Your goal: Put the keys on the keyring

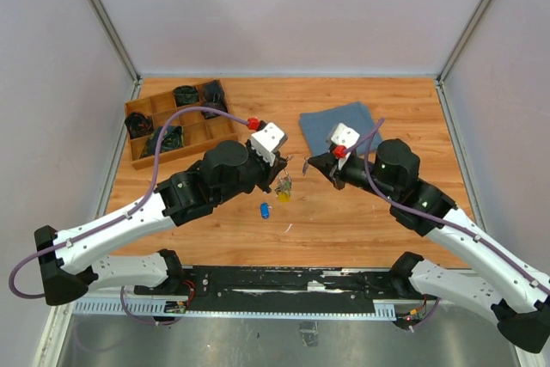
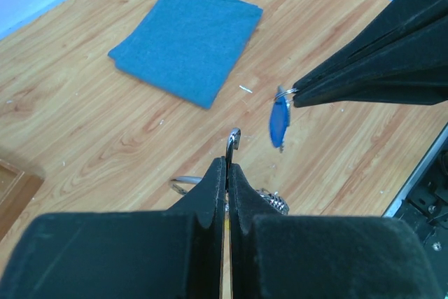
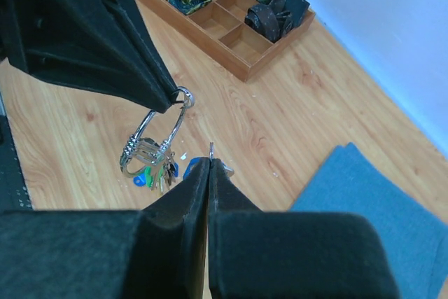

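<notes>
Wooden table (image 1: 361,212), and above it the two grippers meet with ring and key.
The tray (image 3: 231,40) stands at the far left and the blue cloth (image 1: 325,122) lies at the far side, right of centre. The left gripper (image 2: 227,162) has its fingers pressed together on the wire of the keyring (image 3: 143,152), which hangs in the air with its bunch below. The right gripper (image 2: 297,92), just beside, is clamped on the small loop of a blue key (image 2: 279,122). Another blue key (image 1: 265,210) lies on the table, near the bunch.

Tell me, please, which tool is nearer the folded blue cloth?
Right. The right tool is just off the folded blue cloth's near-left corner; the left tool is farther left, beyond it.
</notes>
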You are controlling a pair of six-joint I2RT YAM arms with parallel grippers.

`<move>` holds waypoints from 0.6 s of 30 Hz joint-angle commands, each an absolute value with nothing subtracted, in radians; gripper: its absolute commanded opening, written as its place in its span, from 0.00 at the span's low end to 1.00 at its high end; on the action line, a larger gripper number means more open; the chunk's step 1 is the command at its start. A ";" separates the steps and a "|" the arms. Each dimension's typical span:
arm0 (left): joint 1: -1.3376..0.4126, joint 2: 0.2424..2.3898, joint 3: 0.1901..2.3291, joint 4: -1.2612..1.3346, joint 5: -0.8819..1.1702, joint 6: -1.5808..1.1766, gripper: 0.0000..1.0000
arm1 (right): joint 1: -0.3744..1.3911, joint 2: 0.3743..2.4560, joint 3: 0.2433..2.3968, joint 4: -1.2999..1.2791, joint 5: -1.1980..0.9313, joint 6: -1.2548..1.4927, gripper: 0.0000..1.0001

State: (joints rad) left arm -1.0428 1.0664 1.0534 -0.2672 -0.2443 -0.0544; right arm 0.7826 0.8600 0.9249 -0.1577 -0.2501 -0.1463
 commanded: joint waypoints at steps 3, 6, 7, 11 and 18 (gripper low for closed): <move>-1.038 1.064 1.101 -0.184 -0.196 -0.096 0.01 | 0.778 0.823 0.808 0.126 -0.364 -0.386 0.01; -1.038 1.049 1.096 -0.169 -0.188 -0.116 0.01 | 0.781 0.806 0.742 0.218 -0.402 -0.465 0.00; -1.038 1.046 1.093 -0.165 -0.186 -0.122 0.01 | 0.782 0.803 0.732 0.236 -0.411 -0.479 0.00; -1.039 1.036 1.088 -0.154 -0.180 -0.142 0.00 | 0.791 0.804 0.712 0.266 -0.417 -0.514 0.00; -1.038 1.034 1.085 -0.141 -0.179 -0.156 0.01 | 0.809 0.809 0.690 0.317 -0.405 -0.562 0.00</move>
State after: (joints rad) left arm -1.0428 1.0573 1.0603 -0.2111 -0.1864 -0.1368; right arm 0.7925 0.8188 0.7048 0.2310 -0.3862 -0.4999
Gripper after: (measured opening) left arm 0.017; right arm 0.006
